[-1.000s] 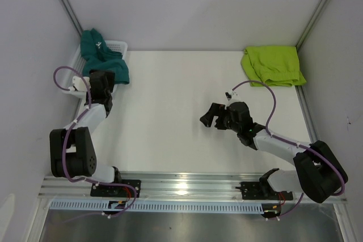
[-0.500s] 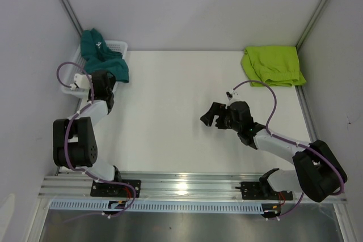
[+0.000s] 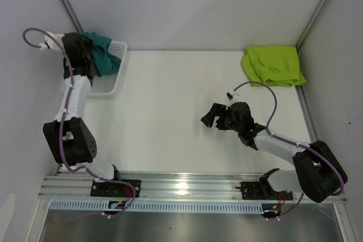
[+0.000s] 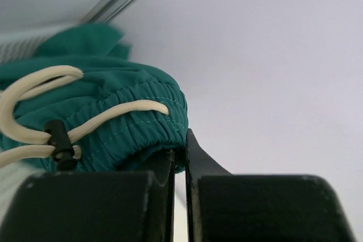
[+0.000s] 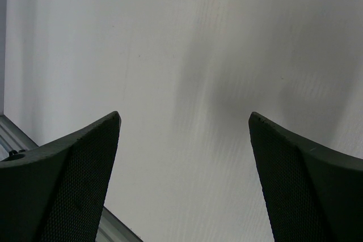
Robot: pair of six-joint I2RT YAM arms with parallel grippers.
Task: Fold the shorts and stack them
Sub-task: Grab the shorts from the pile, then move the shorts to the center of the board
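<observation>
- White desk (image 3: 170,100) boxed in by pale grey walls, with an aluminium rail (image 3: 181,188) along the near edge where both arm bases are mounted.
- Top view only: the lime green shorts (image 3: 273,65) lie in a flat heap at the far right corner of the desk, well apart from both arms.
- Top view only: the dark teal shorts (image 3: 105,56) are bunched at the far left corner over the white mesh basket (image 3: 116,69), against the head of the left arm (image 3: 71,97).
- Left wrist view only: the left jaws are pressed together, pinching the elastic waistband (image 4: 153,134) of the teal shorts. The white drawstring (image 4: 113,114) loops across the fabric, with a black toggle (image 4: 58,143) on it.
- Right wrist view: the right jaws are spread wide with only bare desk between them. The top view puts the right arm (image 3: 278,145) over the desk, right of centre.
- Versus a second ago: the left arm has swung from the basket's near side up to the far left corner. The teal shorts no longer hang over the basket's right wall. The right arm and the lime pair have barely changed.
- A purple cable (image 3: 34,32) arcs over the left wrist, and the arm head hides part of the teal fabric.
</observation>
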